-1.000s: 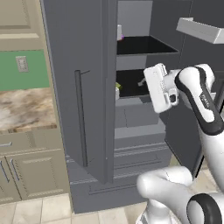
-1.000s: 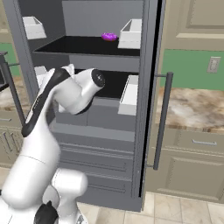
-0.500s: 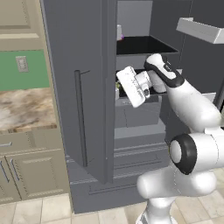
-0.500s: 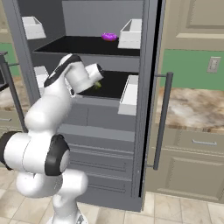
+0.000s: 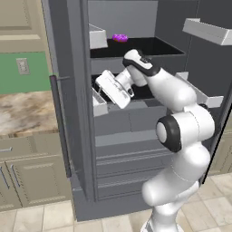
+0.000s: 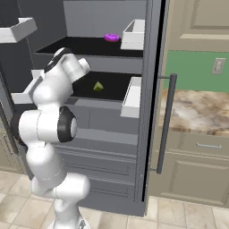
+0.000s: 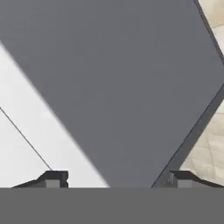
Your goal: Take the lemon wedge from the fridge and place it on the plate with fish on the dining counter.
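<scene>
Lemon wedge [image 6: 98,86] on fridge [image 6: 112,116] lower black shelf [image 6: 112,87], left of right door bin [image 6: 131,96]; in left base view hidden by arm. Purple item [image 6: 111,37] on upper shelf. Arm bent forward, hand inside fridge at lower-shelf level. Claw [image 7: 116,178] tips wide apart, nothing between them. Claw faces blurred grey panel at close range.

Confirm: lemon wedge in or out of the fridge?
In. The lemon wedge lies on the fridge's lower black shelf, apart from the arm.
</scene>
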Controlling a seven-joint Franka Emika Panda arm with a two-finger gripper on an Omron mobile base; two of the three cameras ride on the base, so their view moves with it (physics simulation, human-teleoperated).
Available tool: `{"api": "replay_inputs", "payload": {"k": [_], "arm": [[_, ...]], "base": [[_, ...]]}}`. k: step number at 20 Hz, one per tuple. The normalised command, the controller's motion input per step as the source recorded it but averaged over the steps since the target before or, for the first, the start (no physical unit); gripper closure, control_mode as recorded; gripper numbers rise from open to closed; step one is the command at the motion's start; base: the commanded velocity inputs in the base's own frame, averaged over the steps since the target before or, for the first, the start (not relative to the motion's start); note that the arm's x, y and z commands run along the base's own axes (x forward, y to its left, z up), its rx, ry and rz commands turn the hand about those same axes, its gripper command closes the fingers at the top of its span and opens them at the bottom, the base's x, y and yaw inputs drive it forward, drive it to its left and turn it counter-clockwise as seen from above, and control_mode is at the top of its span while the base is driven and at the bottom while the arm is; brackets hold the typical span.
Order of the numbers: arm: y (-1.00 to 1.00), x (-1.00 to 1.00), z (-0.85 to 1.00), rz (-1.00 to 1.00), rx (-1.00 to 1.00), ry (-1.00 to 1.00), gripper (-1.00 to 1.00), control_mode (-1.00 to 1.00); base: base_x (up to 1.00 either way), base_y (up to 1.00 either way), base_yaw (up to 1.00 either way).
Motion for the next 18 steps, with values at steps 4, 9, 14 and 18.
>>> {"api": "replay_inputs", "payload": {"k": [4, 9, 14, 18], "arm": [[1.00, 0.00, -0.43, 0.23, -0.04, -0.13, -1.00, -1.00], [0.48, 0.03, -0.12, 0.03, 0.05, -0.12, -1.00, -1.00], [-0.47, -0.75, 0.00, 0.01, -0.08, -0.21, -1.00, -1.00], [-0.99, -1.00, -0.06, 0.11, -0.27, -0.33, -1.00, -1.00]], "base": [[0.00, 0.00, 0.00], [0.00, 0.00, 0.00], [0.00, 0.00, 0.00], [0.00, 0.00, 0.00]]}}
